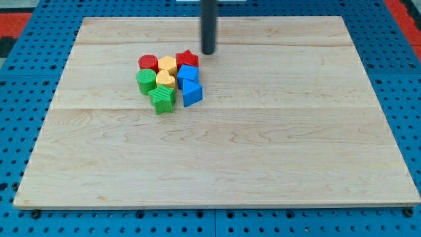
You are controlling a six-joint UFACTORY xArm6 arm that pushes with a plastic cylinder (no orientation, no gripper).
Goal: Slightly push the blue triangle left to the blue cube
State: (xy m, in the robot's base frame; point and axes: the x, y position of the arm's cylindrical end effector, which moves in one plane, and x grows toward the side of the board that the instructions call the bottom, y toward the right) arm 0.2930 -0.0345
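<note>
The blue triangle (192, 94) lies on the wooden board (263, 151) at the lower right of a tight cluster of blocks. The blue cube (188, 74) sits just above it, touching it. My tip (208, 52) is the end of a dark rod coming down from the view's top. It stands above and to the right of the cluster, close to the red star (187, 59) and apart from the blue triangle.
The cluster also holds a red cylinder (148, 63), a yellow hexagon block (167, 65), a yellow heart-shaped block (165, 81), a green cylinder (145, 81) and a green star (162, 99). Blue pegboard (20, 79) surrounds the board.
</note>
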